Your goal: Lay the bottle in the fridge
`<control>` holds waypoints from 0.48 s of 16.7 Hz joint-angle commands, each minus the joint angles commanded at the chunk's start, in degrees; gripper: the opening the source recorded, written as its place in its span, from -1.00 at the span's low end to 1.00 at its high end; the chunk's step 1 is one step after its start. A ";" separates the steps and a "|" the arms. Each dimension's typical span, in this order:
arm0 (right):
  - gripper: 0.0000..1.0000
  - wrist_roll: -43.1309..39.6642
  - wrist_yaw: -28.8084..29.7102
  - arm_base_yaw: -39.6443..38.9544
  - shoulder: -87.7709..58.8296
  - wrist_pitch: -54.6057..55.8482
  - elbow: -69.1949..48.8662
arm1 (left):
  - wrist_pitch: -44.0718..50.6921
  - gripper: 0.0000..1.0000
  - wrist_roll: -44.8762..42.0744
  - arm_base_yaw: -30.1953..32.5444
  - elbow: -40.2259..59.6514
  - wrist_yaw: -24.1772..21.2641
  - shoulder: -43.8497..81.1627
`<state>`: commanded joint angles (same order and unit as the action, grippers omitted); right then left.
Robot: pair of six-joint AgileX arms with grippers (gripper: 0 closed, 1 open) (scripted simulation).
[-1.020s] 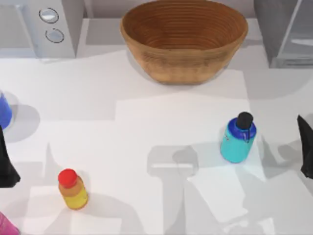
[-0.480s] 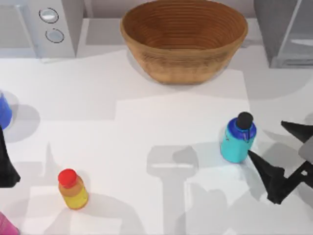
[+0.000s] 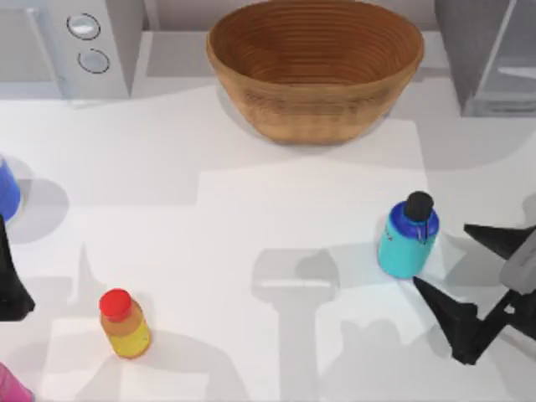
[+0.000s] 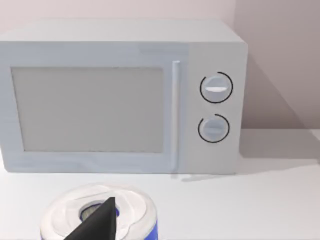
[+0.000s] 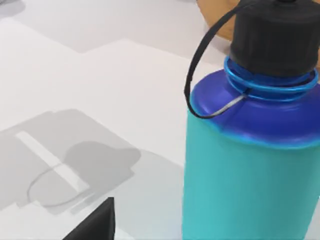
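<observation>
The right hand (image 3: 465,258) sits at the tabletop's (image 3: 251,218) right side, its dark pointed fingers (image 3: 448,314) spread wide apart, just beside the bottle (image 3: 407,236). The bottle stands upright: smooth cyan body, blue shoulder, round black cap, thin black loop strap. Behind, the grey box-shaped fridge (image 3: 490,54) occupies the right rear corner. The left hand (image 3: 10,285) is parked at the left edge; I cannot tell its state.

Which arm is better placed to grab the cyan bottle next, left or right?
Right. The right end effector sits open just beside the bottle, which stands upright on the table's right side. The left end effector is parked at the far left edge.
</observation>
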<state>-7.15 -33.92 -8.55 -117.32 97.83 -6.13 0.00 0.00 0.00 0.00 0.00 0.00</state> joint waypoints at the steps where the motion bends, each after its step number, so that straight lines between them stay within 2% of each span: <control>1: 1.00 0.00 0.00 0.00 0.00 0.00 0.00 | 0.00 1.00 0.00 0.00 0.00 0.00 0.00; 4: 1.00 0.18 0.65 -0.62 -0.17 -0.51 -0.68 | 0.00 1.00 0.00 0.00 0.00 0.00 0.00; 8: 1.00 1.23 4.61 -4.70 -2.51 -3.32 -6.43 | 0.00 1.00 0.00 0.00 0.00 0.00 0.00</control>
<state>-5.93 -29.31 -13.24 -119.83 94.51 -12.55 0.00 0.00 0.00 0.00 0.00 0.00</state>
